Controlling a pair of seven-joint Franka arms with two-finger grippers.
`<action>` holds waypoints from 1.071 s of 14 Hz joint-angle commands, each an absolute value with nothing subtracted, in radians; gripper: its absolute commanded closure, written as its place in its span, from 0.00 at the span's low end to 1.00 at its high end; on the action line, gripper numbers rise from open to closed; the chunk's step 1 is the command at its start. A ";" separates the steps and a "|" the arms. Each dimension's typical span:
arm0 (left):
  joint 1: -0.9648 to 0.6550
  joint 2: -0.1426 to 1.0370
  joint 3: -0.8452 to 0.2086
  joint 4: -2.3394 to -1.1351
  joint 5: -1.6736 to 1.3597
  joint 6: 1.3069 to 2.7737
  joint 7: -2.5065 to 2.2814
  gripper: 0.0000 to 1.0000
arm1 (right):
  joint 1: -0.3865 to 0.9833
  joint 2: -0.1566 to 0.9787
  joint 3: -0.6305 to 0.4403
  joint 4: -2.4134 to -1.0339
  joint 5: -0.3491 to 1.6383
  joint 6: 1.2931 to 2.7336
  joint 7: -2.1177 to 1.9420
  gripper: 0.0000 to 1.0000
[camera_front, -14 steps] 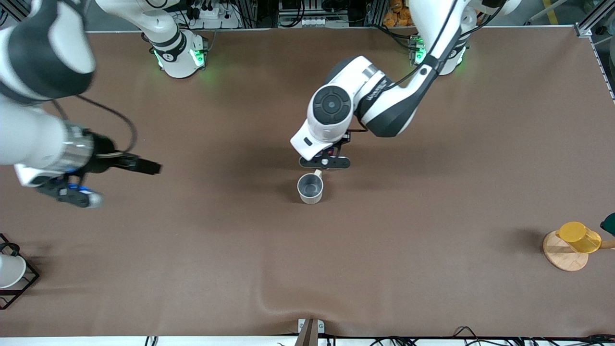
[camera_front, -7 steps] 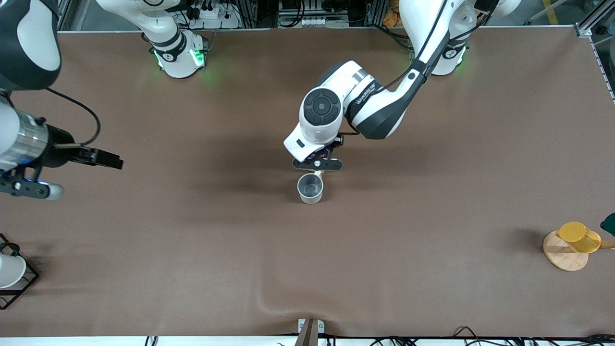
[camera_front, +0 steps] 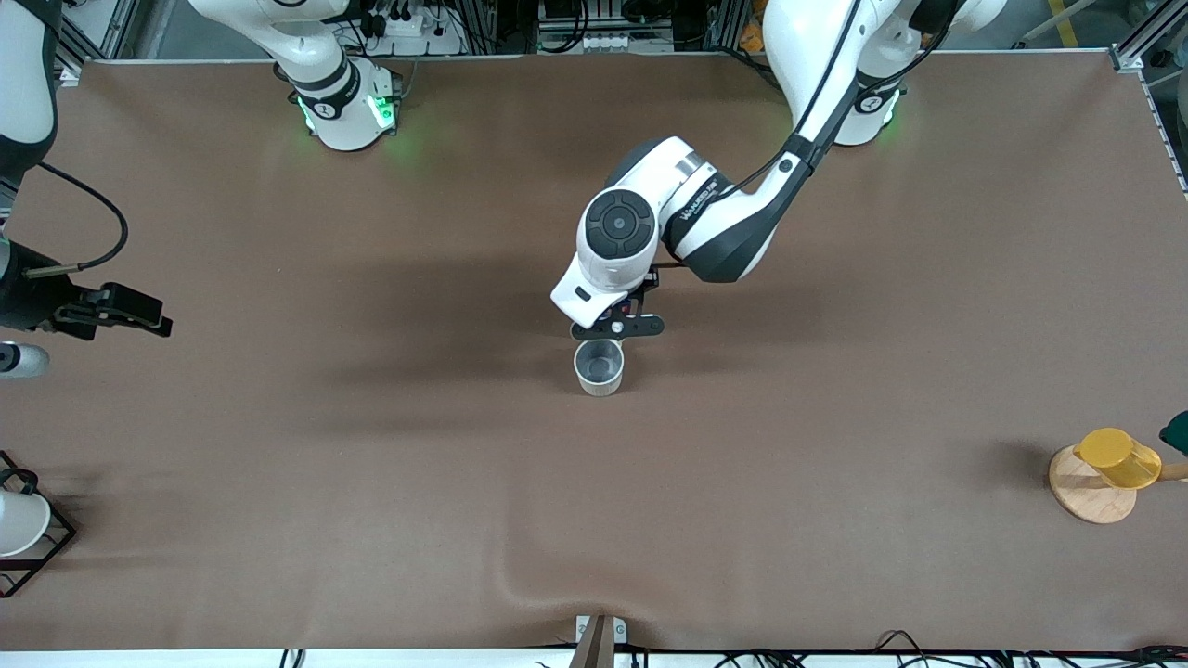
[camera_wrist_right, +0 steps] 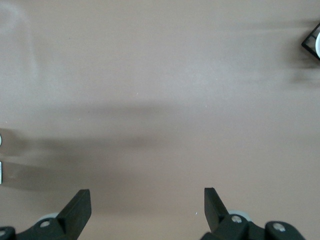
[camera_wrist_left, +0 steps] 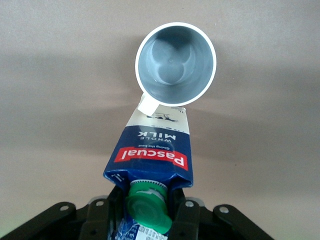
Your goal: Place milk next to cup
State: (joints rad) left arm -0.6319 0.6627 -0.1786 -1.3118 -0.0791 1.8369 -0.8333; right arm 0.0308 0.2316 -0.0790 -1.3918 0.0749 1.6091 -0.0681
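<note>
Over brown table (camera_front: 835,417), left gripper (camera_front: 617,327) clamping milk (camera_wrist_left: 152,152) beside cup (camera_front: 599,366); right gripper (camera_wrist_right: 145,205) spread wide.

We see a wide table (camera_front: 371,482) covered in plain brown cloth, with a soft wrinkle (camera_front: 548,594) near its front edge. Along the top runs a metal frame rail (camera_front: 594,54), with cables and power strips (camera_front: 408,23) past it. Green light (camera_front: 390,139) glows on the cloth, and broad soft shadows lie across the middle.
</note>
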 commanded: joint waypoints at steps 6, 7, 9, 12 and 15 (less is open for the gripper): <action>-0.643 0.663 -0.182 -1.284 -0.083 1.844 -0.799 0.00 | -0.081 0.068 0.034 -1.457 0.052 1.571 -0.080 0.00; -0.641 0.637 -0.184 -1.284 -0.084 1.836 -0.799 0.00 | -0.081 0.055 0.034 -1.457 0.052 1.562 -0.078 0.00; -0.640 0.565 -0.187 -1.284 -0.087 1.795 -0.802 0.00 | -0.083 0.034 0.032 -1.460 0.049 1.563 -0.080 0.00; -0.612 0.444 -0.176 -1.285 -0.087 1.697 -0.799 0.00 | -0.101 0.005 0.034 -1.499 0.049 1.581 -0.109 0.00; -0.513 0.323 -0.170 -1.287 -0.072 1.617 -0.787 0.00 | -0.101 -0.002 0.037 -1.485 0.048 1.583 -0.130 0.00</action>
State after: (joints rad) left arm -0.5690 0.4058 -0.1750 -1.2551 -0.0783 1.6587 -0.8083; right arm -0.0721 0.0352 0.0067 -1.4530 0.0636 1.5672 -0.1104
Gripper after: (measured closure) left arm 0.000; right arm 0.000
